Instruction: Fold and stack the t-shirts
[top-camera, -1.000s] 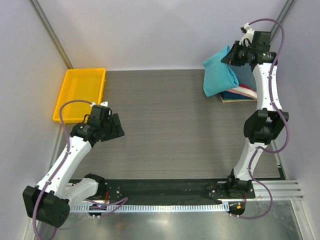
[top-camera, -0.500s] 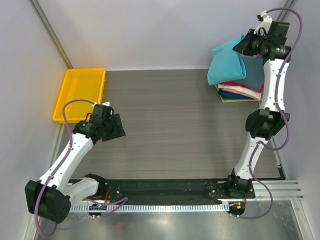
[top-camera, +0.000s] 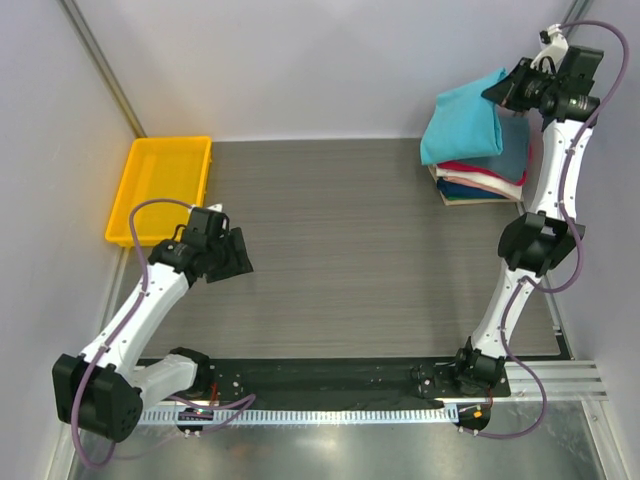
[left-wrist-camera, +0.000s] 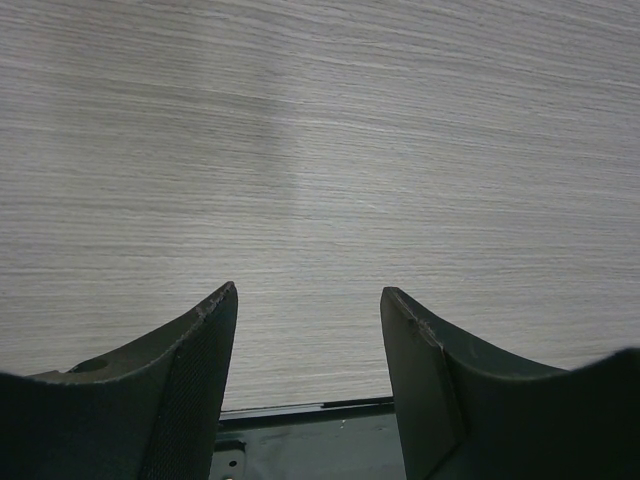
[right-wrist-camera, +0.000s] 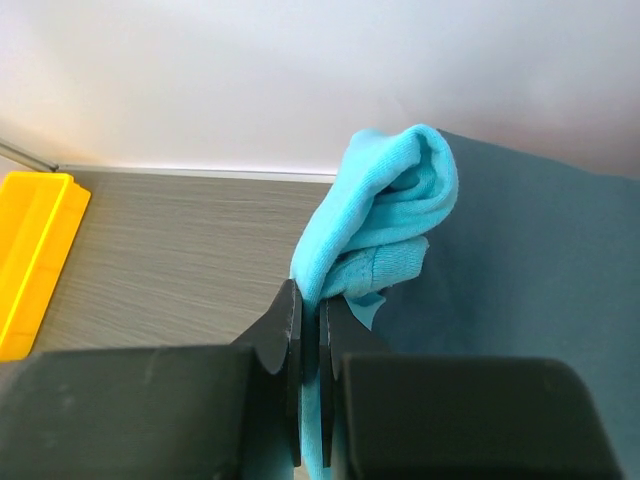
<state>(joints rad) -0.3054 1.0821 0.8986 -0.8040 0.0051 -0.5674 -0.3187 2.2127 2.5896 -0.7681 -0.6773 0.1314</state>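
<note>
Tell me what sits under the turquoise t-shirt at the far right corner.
Under the turquoise t-shirt, pinched by the right tool, a stack of folded shirts shows slate, red, cream and navy edges. Its top is partly covered.

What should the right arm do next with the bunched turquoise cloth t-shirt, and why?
Probably lower the turquoise t-shirt onto the folded shirt stack, then release: the right gripper pinches its edge, and it hangs over the stack's left side.

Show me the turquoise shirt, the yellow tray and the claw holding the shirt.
turquoise shirt (top-camera: 462, 122), top view, middle of the cloth.
yellow tray (top-camera: 165, 185), top view, its bare floor.
right claw (right-wrist-camera: 309, 302), right wrist view, between its fingertips.
</note>
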